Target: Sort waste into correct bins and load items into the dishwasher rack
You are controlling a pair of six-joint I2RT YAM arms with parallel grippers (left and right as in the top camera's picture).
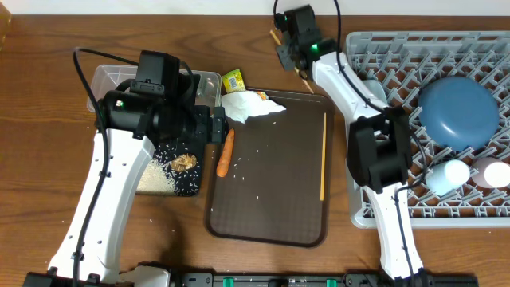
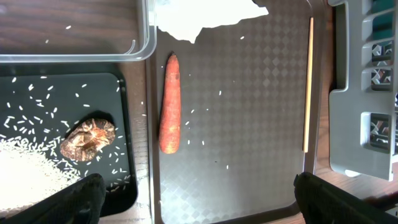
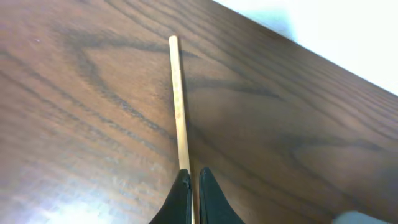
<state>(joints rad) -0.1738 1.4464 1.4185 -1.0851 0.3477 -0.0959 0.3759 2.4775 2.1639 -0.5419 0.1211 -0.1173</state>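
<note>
The right fingers [image 3: 206, 198] are pinched shut on nothing, above 1 wooden chopstick [image 3: 178, 99]. It lies on the bare wood of the table [image 3: 74, 124]. In the overhead view that arm reaches to the far side of the table, between the brown serving tray [image 1: 271, 215] and the grey dishwasher rack [image 1: 478, 44]. A hold near one end would be sensible: a thin stick held by its end can be steered tip-first into the rack's grid. The second chopstick [image 1: 323, 155] lies along the serving tray's right side, also not yet picked up. The rack already carries the blue plate [image 1: 458, 112] and a pink cup [image 1: 496, 171].

The left fingers [image 2: 74, 199] stand wide apart and hold nothing. They hover over the serving tray's left side with the carrot [image 2: 170, 102] ahead and between them (a spread that suits closing across its body). The carrot lies along that edge, just beside the black tray [image 2: 93, 87], which holds white rice [image 2: 25, 168] and a brown scrap [image 2: 87, 140]. Food waste is gathering there, so the carrot probably belongs with it.

The crumpled tissue [image 1: 249, 105] and the yellow-green packet [image 1: 233, 80] sit at the serving tray's far left corner, near the clear tub [image 1: 107, 76], likely their bin.
</note>
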